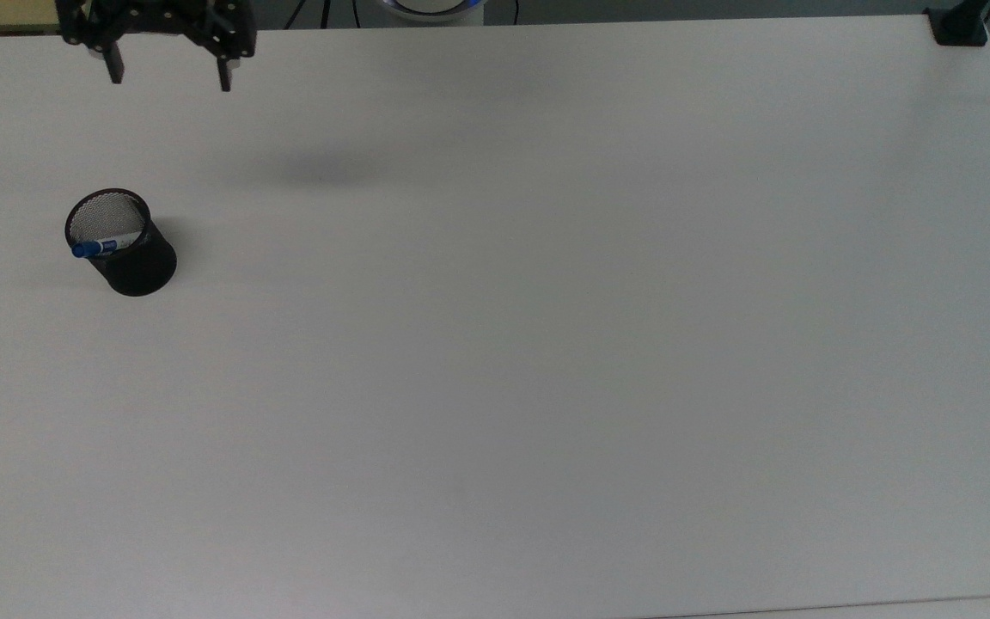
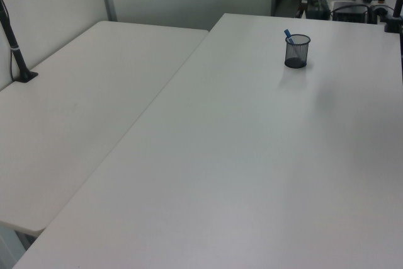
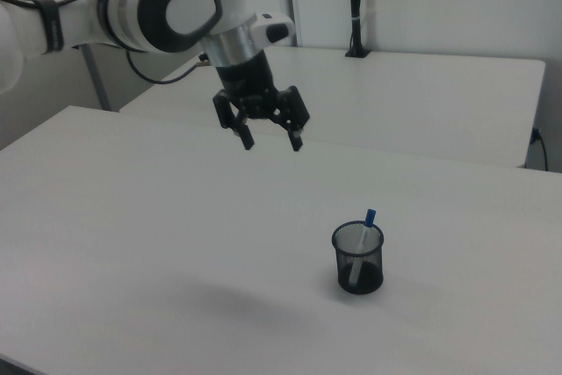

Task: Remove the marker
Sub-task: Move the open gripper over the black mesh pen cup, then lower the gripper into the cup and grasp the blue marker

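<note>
With the tool (image 1: 170, 76) spread wide and empty above the counter (image 1: 546, 344), you needed to align over the marker (image 1: 101, 247) tilted in the mesh cup (image 1: 124, 245).

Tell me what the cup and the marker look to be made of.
The cup: black wire mesh, likely metal; light shows through its perforated wall, with a solid rim. The marker: looks like smooth plastic, a white barrel under a blue cap, leaning on the rim.
</note>
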Motion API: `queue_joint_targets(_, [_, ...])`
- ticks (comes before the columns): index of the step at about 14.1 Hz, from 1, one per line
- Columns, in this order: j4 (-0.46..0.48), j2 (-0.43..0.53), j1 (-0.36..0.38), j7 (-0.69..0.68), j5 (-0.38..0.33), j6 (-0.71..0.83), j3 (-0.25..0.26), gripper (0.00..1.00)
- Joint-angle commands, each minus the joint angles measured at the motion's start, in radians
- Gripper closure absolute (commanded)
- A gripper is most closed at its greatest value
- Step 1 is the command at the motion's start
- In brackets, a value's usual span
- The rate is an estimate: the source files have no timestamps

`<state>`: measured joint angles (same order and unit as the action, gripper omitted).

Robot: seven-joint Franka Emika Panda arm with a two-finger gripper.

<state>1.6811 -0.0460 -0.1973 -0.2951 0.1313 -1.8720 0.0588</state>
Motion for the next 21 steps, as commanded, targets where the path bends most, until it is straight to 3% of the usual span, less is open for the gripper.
queue_joint_targets(1, [0.053, -0.040, -0.075, -0.019, 0.013, -0.184, 0.012, 0.00])
queue_joint_targets(3, [0.103, -0.077, -0.089, -0.007, 0.011, -0.362, 0.042, 0.00])
queue_joint_targets(9, [0.112, -0.228, -0.129, 0.057, -0.002, -0.571, 0.047, 0.00])
queue_joint_targets(12, [0.111, -0.282, -0.126, 0.146, -0.002, -0.677, 0.047, 0.08])
queue_joint_targets(13, [0.109, -0.294, -0.123, 0.163, -0.005, -0.693, 0.046, 0.16])
queue_joint_targets(14, [0.109, -0.298, -0.122, 0.177, -0.024, -0.702, 0.044, 0.34])
queue_joint_targets(15, [0.111, -0.296, -0.120, 0.177, -0.039, -0.702, 0.042, 0.70])
queue_joint_targets(16, [0.109, -0.296, -0.120, 0.177, -0.057, -0.702, 0.042, 0.90])
queue_joint_targets(17, [0.109, -0.296, -0.120, 0.177, -0.077, -0.702, 0.042, 1.00])
queue_joint_targets(21, [0.109, -0.288, -0.119, 0.179, -0.081, -0.699, 0.042, 1.00])
